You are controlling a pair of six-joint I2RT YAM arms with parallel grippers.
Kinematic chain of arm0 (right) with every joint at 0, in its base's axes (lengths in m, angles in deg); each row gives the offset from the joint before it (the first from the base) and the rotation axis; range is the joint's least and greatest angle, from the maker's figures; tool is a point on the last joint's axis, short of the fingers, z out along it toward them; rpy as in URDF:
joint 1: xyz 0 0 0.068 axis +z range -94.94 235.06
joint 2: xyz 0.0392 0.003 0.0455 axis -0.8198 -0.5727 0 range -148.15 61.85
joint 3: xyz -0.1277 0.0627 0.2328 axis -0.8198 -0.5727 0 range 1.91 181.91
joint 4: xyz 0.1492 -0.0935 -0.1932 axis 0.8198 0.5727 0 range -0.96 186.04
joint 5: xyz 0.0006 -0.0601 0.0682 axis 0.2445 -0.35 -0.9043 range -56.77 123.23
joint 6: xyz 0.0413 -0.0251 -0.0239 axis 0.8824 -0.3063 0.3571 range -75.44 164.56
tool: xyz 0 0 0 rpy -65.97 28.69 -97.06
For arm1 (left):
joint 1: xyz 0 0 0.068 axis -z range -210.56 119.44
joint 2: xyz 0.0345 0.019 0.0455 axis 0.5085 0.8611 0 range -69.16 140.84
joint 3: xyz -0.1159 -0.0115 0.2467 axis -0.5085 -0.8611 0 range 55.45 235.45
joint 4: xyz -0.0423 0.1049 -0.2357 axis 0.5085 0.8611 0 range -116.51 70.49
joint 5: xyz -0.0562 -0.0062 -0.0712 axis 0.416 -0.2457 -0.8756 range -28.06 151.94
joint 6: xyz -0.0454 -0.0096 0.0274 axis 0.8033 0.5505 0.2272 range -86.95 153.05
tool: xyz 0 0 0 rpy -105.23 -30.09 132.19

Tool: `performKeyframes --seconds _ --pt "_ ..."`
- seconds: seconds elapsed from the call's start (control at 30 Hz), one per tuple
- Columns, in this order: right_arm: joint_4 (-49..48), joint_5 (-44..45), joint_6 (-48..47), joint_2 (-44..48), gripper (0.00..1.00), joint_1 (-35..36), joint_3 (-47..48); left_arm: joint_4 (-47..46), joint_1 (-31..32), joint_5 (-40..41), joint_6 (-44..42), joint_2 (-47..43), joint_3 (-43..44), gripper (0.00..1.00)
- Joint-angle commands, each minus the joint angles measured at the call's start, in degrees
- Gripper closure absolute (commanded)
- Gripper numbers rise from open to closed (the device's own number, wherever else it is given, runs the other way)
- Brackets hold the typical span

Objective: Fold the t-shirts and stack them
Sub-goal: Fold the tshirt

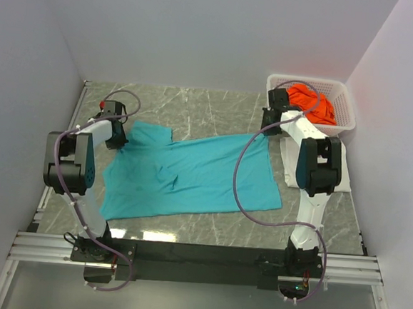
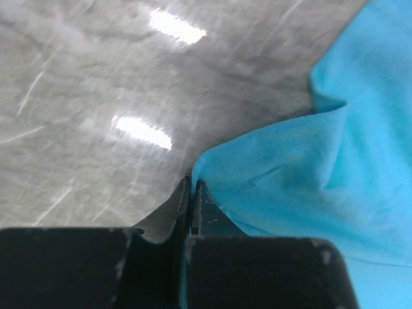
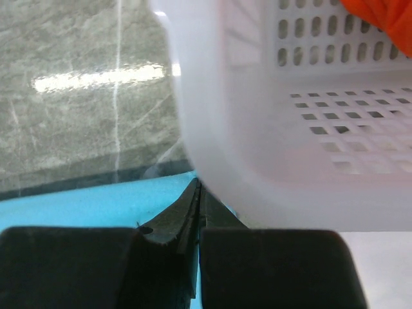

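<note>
A teal t-shirt (image 1: 198, 172) lies spread out flat across the middle of the marble table. My left gripper (image 1: 116, 134) sits at its upper left corner. In the left wrist view this gripper (image 2: 192, 183) is shut on a raised fold of the teal cloth (image 2: 322, 174). My right gripper (image 1: 268, 120) is at the shirt's upper right corner, right beside the basket. Seen from the right wrist, the gripper (image 3: 197, 185) is shut on the teal edge (image 3: 77, 206). An orange t-shirt (image 1: 314, 104) lies bunched in the basket.
The white lattice basket (image 1: 347, 90) stands at the back right, and its wall (image 3: 257, 129) almost touches my right fingers. A white flat patch (image 1: 342, 181) lies under the right arm. Walls close the table in on the left, back and right.
</note>
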State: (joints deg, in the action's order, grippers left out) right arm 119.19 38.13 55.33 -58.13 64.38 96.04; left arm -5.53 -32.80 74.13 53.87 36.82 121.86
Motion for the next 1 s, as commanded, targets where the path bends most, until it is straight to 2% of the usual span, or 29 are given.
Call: performKeyframes --seconds 0.0,0.53,0.97 --pt "-2.1 1.4 1.5 4.2 1.00 -1.6 -1.1 3.0 -1.0 3.3 0.8 -3.4 -1.6 0.99" --pt "-4.4 -2.8 3.0 8.8 1.00 -1.8 -5.6 0.2 -1.9 -1.3 3.7 -14.5 -6.9 0.99" --pt "-3.7 -3.2 5.3 15.7 1.00 -1.9 -11.1 -0.5 -3.3 -0.8 6.8 -20.3 -12.6 0.99"
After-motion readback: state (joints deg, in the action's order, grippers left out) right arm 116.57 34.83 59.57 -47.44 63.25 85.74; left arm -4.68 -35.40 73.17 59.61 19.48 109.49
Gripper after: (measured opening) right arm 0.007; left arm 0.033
